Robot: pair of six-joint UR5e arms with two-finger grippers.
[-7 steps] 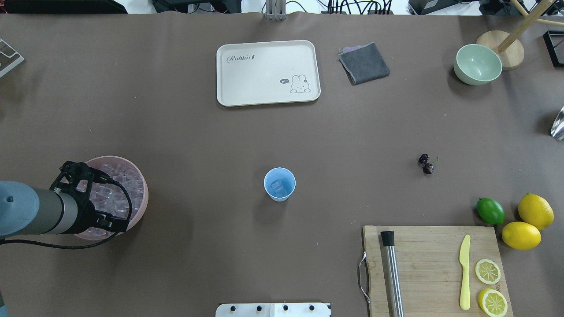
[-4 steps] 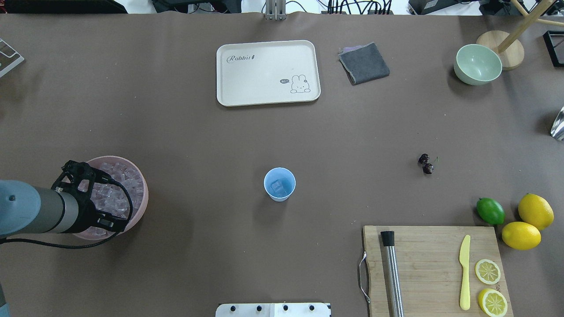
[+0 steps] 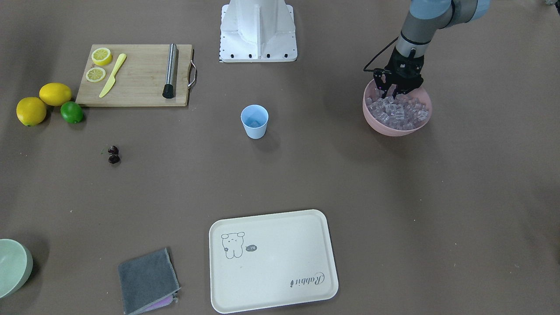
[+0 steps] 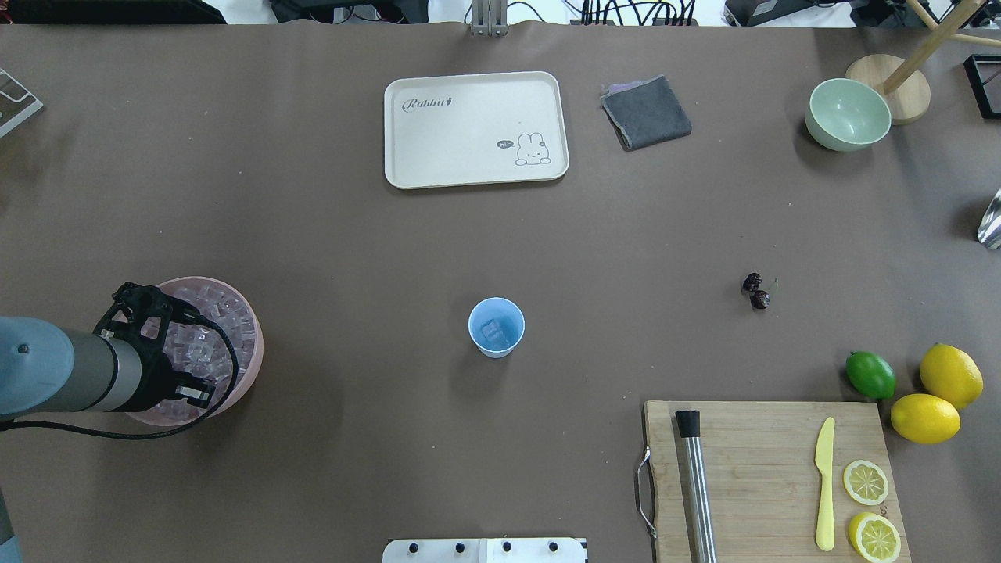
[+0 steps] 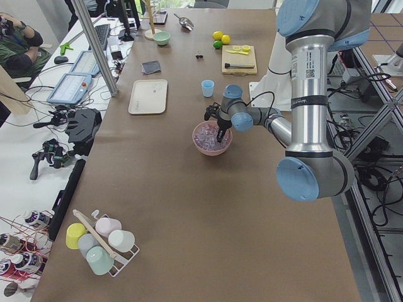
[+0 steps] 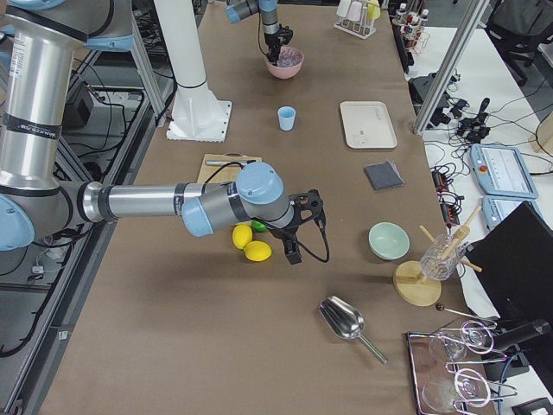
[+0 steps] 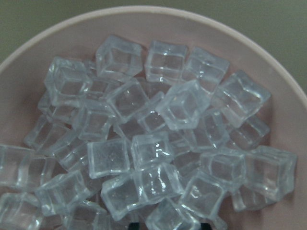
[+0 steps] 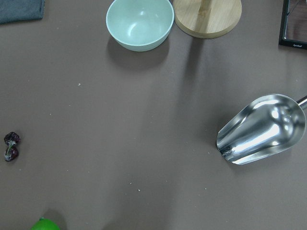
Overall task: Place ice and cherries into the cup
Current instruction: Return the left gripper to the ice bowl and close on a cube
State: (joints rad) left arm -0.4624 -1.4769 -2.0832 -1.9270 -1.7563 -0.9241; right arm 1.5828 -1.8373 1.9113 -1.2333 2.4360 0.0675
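The ice [image 7: 148, 143] fills a pink bowl [image 4: 252, 332] at the table's left. My left gripper [image 4: 195, 349] is down in that bowl with its fingers closing among the cubes [image 3: 400, 111], and nothing shows held between them. The light blue cup [image 4: 496, 328] stands upright mid-table with one ice cube in it. The dark cherries [image 4: 756, 291] lie on the table well to the cup's right, also seen as cherries [image 8: 11, 146] in the right wrist view. My right gripper [image 6: 292, 251] hangs over the table's right end. It is open.
A cream tray [image 4: 475, 129] and grey cloth [image 4: 646, 112] lie at the back. A pale green bowl [image 4: 848, 114] and a metal scoop [image 8: 261, 129] are at the far right. The cutting board [image 4: 770, 477], lime [image 4: 870, 374] and lemons [image 4: 938, 395] lie front right.
My left gripper has hardly moved from its place in the ice. The cup and the cherries have not moved.
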